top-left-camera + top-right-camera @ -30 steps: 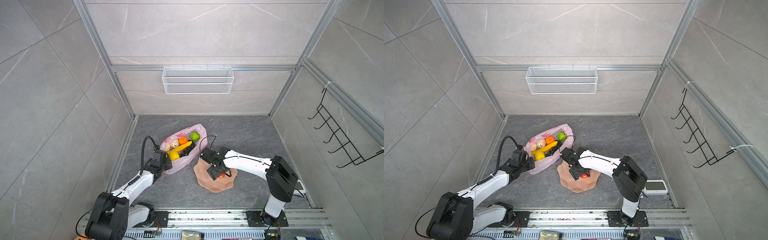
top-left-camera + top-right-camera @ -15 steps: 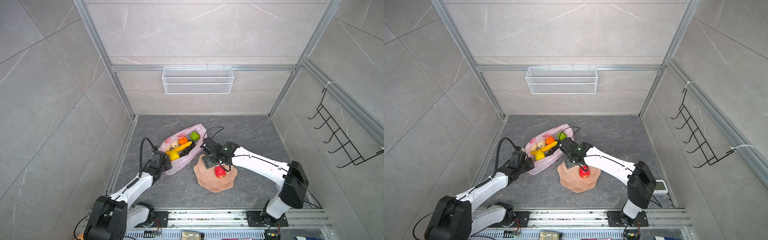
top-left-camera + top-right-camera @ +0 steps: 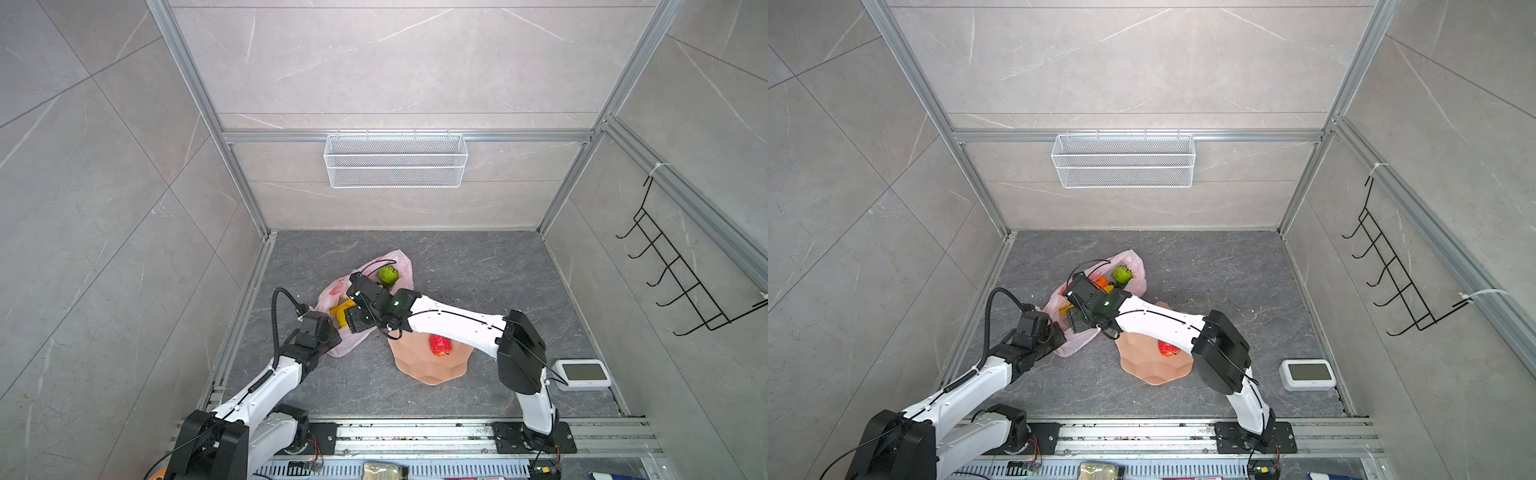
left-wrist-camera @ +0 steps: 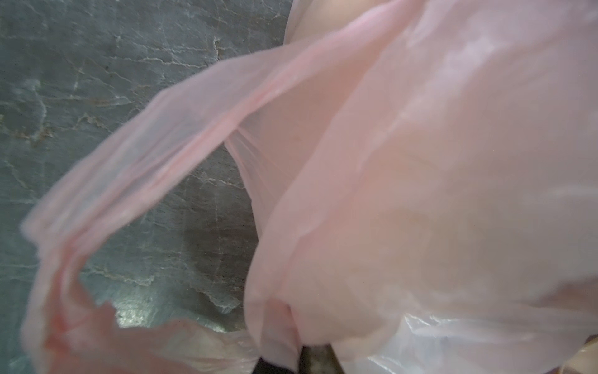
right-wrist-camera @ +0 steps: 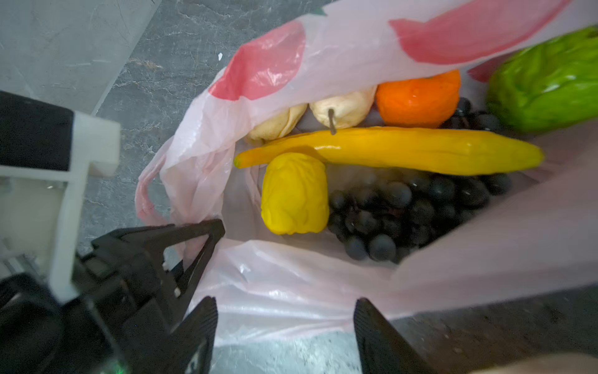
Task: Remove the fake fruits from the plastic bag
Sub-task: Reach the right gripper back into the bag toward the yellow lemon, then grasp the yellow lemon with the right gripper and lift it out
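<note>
Grey stone-patterned floor, with the plastic bag lying open and most fake fruits inside, one red fruit out on the peach plate; left gripper clamped on the bag's rim, right gripper spread above its mouth, where closing early would likely pinch film, not fruit.

Your scene, by the count: one pink plastic bag with seven fruits showing inside it, namely one banana, one yellow fruit, one grape bunch, one tangerine, one green fruit and two beige fruits. Elsewhere you have one red fruit, one peach plate, one wire basket, one hook rack and one white display unit.
</note>
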`<state>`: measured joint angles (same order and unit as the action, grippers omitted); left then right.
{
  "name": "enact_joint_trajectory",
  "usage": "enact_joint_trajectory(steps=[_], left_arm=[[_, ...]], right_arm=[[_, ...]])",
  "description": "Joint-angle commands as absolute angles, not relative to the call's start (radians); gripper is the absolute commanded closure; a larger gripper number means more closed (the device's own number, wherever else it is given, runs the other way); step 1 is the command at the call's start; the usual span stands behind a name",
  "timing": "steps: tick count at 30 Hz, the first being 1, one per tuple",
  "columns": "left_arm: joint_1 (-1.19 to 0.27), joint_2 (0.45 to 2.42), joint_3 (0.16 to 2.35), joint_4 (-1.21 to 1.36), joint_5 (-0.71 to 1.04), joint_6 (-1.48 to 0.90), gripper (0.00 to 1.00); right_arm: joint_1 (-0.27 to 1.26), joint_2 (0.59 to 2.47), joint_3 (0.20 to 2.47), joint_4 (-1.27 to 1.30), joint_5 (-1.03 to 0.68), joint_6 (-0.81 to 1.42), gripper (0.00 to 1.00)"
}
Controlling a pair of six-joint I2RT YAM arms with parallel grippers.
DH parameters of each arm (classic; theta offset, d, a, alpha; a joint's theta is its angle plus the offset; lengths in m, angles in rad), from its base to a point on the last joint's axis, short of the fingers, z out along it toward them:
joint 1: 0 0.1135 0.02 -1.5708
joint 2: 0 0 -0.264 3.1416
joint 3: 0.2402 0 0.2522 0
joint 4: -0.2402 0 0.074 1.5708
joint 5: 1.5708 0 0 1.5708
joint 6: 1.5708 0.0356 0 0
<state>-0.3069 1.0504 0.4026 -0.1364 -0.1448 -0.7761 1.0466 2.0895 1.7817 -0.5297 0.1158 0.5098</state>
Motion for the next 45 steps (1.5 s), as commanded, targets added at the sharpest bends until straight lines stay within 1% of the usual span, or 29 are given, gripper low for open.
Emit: enact_joint_trajectory(steps=[1, 5, 13, 16, 21, 32, 35, 39, 45], left_arm=[[-0.301, 1.020, 0.381, -0.145, -0.138, -0.803, 0.96], [-0.301, 1.005, 0.367, -0.142, -0.136, -0.817, 0.96], [-0.301, 1.008, 0.347, -0.122, -0.112, -0.824, 0.96], [-0.301, 1.008, 0.346, -0.118, -0.111, -0.822, 0.95], [-0.301, 1.014, 0.348, -0.110, -0.103, -0.819, 0.95], [-0.301, 1.017, 0.350, -0.107, -0.098, -0.815, 0.93], [-0.302, 1.015, 0.347, -0.109, -0.098, -0.815, 0.93], [-0.300, 1.012, 0.348, -0.112, -0.100, -0.813, 0.93], [-0.301, 1.014, 0.358, -0.120, -0.100, -0.810, 0.92]], right_arm=[[1.040, 2.165, 1.870, -0.547, 0.114, 0.511, 0.32], [1.040, 2.232, 1.931, -0.549, 0.116, 0.497, 0.32], [1.038, 2.397, 2.141, -0.666, 0.145, 0.454, 0.34], [1.038, 2.430, 2.177, -0.695, 0.161, 0.453, 0.33], [1.035, 2.464, 2.208, -0.716, 0.164, 0.457, 0.30], [1.029, 2.560, 2.359, -0.809, 0.132, 0.457, 0.30], [1.026, 2.617, 2.416, -0.848, 0.125, 0.457, 0.30], [1.024, 2.652, 2.481, -0.891, 0.112, 0.459, 0.32], [1.023, 2.626, 2.471, -0.889, 0.095, 0.453, 0.39]])
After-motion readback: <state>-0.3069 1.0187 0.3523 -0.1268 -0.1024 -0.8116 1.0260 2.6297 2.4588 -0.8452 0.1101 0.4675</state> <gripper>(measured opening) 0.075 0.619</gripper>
